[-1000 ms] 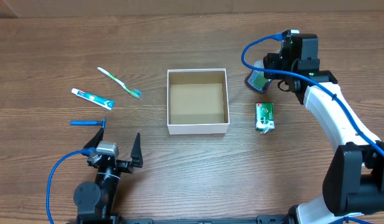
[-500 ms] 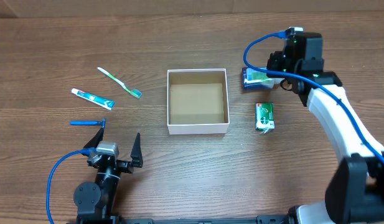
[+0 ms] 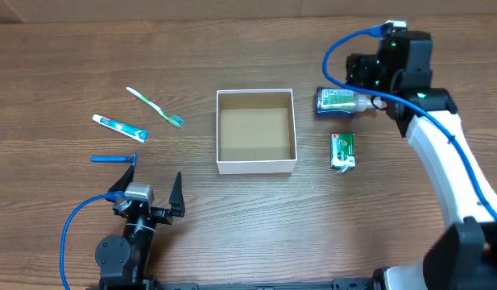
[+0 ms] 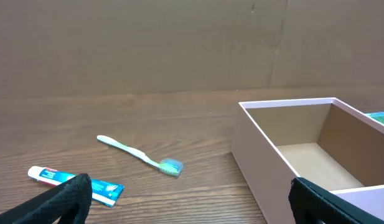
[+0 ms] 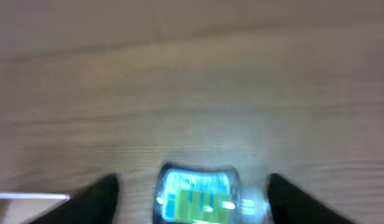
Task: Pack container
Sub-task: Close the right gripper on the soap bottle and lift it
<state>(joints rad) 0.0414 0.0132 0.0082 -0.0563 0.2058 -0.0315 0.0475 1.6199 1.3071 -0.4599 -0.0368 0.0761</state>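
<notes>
Container [image 3: 256,167] sits empty, waiting; my right pincer [image 5: 192,185] rises from the lying bottle [image 3: 335,100], opening; left pincer [image 3: 154,184] rests open.

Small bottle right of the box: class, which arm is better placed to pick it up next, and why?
Right. The right pincer, open, frames the bottle in the right wrist view; the left pincer sits open beyond the box.

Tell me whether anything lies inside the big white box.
No, the overhead view shows the container with its brown floor bare and nothing in it.
</notes>
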